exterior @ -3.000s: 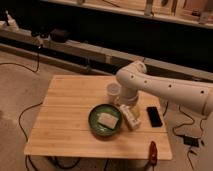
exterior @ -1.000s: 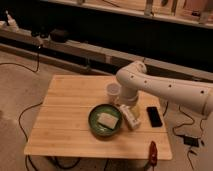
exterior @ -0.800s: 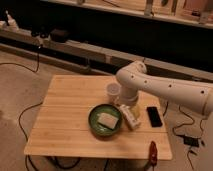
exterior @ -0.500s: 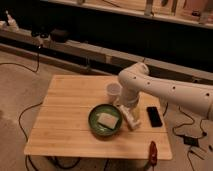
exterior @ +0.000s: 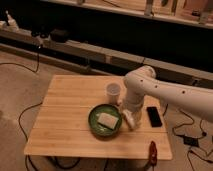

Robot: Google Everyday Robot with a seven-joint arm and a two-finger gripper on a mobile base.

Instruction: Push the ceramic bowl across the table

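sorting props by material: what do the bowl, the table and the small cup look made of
Ceramic bowl: dark green with a faint sheen, which suggests glazed ceramic. Table: light wood with a matte finish and visible plank seams. Cup: plain white, paper or plastic; the view does not show which. The gripper hovers well above the table near the bowl's right rim.

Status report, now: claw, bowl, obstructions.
Claw hovering well above table near ceramic bowl, phone side; contact unclear. Bowl on table, pale block inside. White cup stands close behind it.
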